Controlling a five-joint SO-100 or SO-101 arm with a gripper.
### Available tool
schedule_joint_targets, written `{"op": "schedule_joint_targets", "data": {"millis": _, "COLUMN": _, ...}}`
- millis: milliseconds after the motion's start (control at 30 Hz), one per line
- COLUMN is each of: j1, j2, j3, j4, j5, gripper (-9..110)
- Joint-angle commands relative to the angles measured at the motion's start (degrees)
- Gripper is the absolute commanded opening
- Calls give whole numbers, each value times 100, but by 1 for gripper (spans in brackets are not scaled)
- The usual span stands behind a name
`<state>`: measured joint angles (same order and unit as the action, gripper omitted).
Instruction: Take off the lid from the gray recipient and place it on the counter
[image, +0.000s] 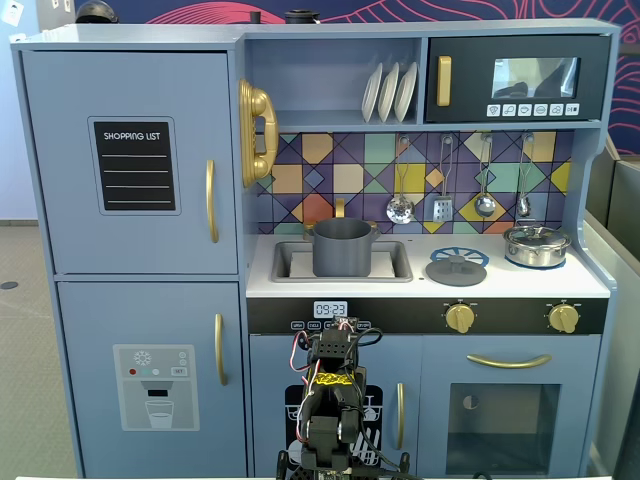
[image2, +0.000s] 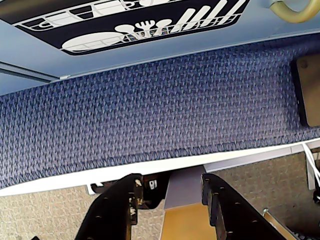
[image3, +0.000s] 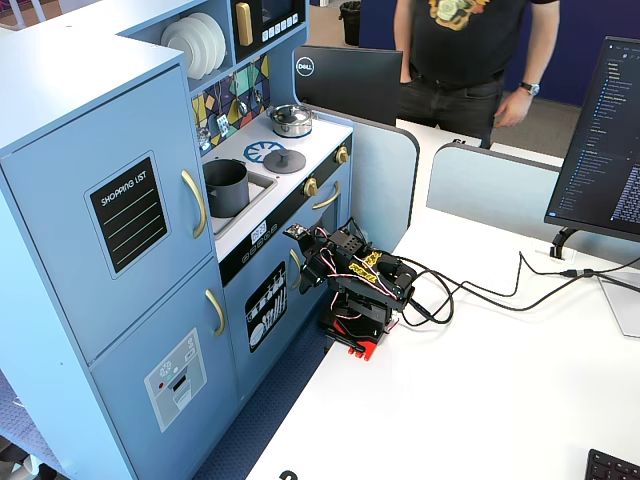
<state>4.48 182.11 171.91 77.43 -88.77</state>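
Note:
The gray recipient (image: 342, 248) stands uncovered in the sink cut-out (image: 288, 262) of the white counter (image: 400, 289). The dark-gray lid (image: 456, 268) lies flat on the counter over the blue burner pattern, to the right of the sink. Both also show in a fixed view: the recipient (image3: 227, 187) and the lid (image3: 285, 160). My gripper (image2: 171, 182) is open and empty, folded low in front of the kitchen's lower doors (image: 335, 345), far below the counter (image3: 303, 262).
A shiny steel pot with its own lid (image: 536, 245) stands at the counter's right end. Utensils (image: 443, 205) hang on the back wall. A person (image3: 465, 50) stands behind the white desk (image3: 480, 380). Cables (image3: 500, 290) run from the arm to a monitor (image3: 610, 130).

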Motion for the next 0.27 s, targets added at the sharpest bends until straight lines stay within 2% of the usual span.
{"op": "schedule_joint_targets", "data": {"millis": 0, "j1": 62, "j2": 0, "j3": 9, "j4": 1028, "j5": 132, "gripper": 7}}
{"op": "schedule_joint_targets", "data": {"millis": 233, "j1": 62, "j2": 0, "j3": 9, "j4": 1028, "j5": 132, "gripper": 7}}
